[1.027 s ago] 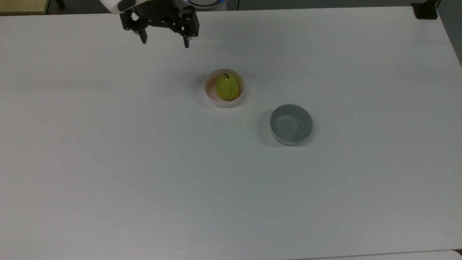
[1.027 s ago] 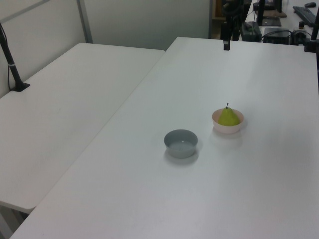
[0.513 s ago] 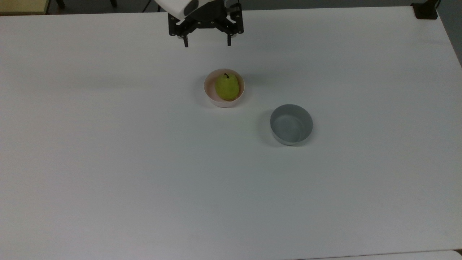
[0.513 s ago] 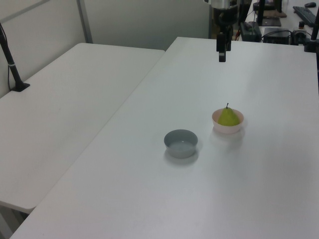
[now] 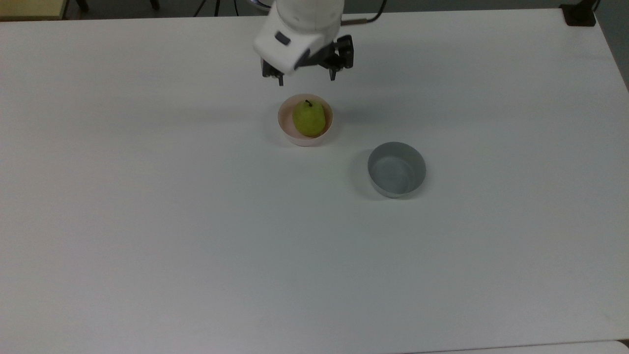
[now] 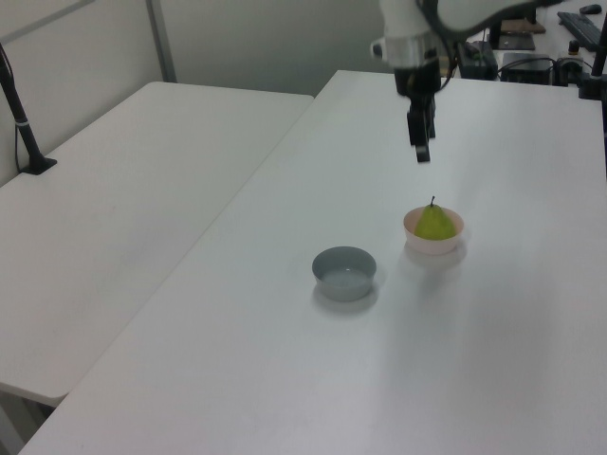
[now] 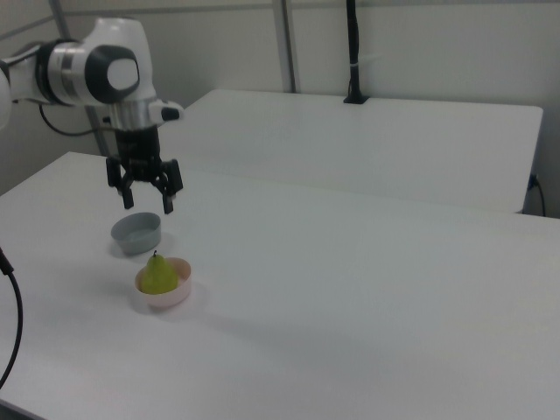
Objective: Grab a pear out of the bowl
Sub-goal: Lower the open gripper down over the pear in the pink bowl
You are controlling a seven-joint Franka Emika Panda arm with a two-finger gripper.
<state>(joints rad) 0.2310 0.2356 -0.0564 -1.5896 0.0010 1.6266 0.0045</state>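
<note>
A yellow-green pear (image 5: 309,118) (image 6: 434,224) (image 7: 157,274) with a short dark stem sits upright in the pale pink bowl (image 5: 287,129) (image 6: 412,236) (image 7: 171,296) near the table's middle. My gripper (image 5: 306,80) (image 6: 420,152) (image 7: 147,206) hangs in the air above the bowl, a little toward the top view's upper edge from it. Its black fingers point down, spread wide apart, with nothing between them. It touches neither pear nor bowl.
An empty grey bowl (image 5: 396,169) (image 6: 344,272) (image 7: 136,232) stands on the white table (image 5: 196,221), to the lower right of the pink bowl in the top view. A second white table (image 6: 114,218) adjoins this one. A black post (image 7: 352,52) rises at its far side.
The arm has swung from the top view's upper left toward the right and down, bringing the open gripper close above the pink bowl. Pear and bowls have not moved.
</note>
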